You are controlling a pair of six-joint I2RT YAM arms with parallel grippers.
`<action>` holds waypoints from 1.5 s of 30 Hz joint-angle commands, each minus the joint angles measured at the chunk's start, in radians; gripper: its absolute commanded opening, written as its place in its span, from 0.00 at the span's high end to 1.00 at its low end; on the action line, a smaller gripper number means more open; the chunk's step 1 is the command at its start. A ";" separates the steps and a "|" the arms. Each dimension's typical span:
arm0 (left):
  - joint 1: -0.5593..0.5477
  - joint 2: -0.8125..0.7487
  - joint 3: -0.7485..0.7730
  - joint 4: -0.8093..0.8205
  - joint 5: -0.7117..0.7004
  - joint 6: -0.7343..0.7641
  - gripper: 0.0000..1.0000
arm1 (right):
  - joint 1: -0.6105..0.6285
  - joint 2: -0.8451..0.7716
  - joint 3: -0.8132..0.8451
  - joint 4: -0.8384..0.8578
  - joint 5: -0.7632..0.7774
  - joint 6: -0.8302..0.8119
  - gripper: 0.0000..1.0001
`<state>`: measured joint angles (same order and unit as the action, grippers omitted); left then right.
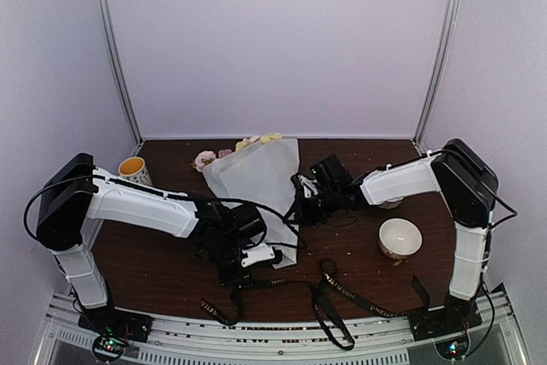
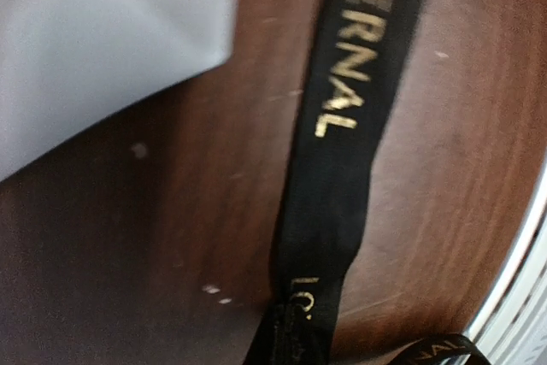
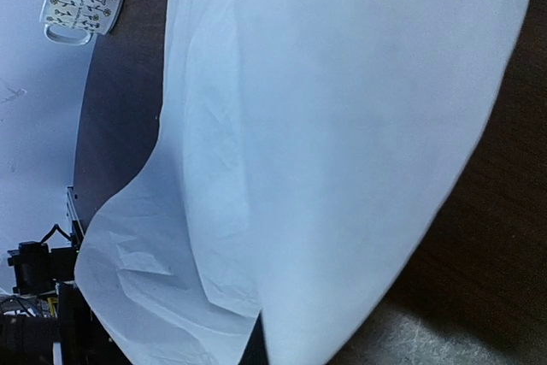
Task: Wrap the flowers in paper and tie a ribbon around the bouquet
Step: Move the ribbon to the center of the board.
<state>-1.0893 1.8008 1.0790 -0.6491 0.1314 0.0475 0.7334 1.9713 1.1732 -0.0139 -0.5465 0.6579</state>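
Observation:
The bouquet lies in mid-table: a pale paper (image 1: 256, 175) cone with yellow flowers (image 1: 261, 139) and pink blooms at its far, wide end. My right gripper (image 1: 300, 197) is shut on the paper's right edge. In the right wrist view the paper (image 3: 342, 126) fills most of the frame and runs down into the jaws at the bottom. The black ribbon (image 1: 286, 282) with gold lettering trails along the near table edge. My left gripper (image 1: 242, 278) is shut on its left part. From the left wrist, the ribbon (image 2: 342, 151) rises out of the jaws, pinched narrow there.
A patterned mug (image 1: 134, 168) stands at the back left; the right wrist view shows the mug (image 3: 81, 4) too. A white bowl (image 1: 400, 237) sits near the right arm. The ribbon's loops lie over the table's metal front rail (image 1: 282, 331).

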 commanded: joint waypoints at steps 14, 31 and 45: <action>0.401 0.005 -0.160 0.331 -0.098 -0.365 1.00 | 0.026 -0.086 0.016 0.031 -0.059 0.063 1.00; 0.717 -0.020 -0.120 0.535 -0.208 -0.624 1.00 | 0.075 -0.060 -0.017 0.033 -0.018 0.049 1.00; 0.759 -0.245 -0.180 0.603 -0.310 -0.549 1.00 | 0.105 -0.027 -0.023 -0.003 0.021 0.007 1.00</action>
<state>-0.3294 1.6592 0.9234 -0.1162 -0.1444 -0.5442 0.8234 1.9301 1.1595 -0.0055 -0.5449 0.6975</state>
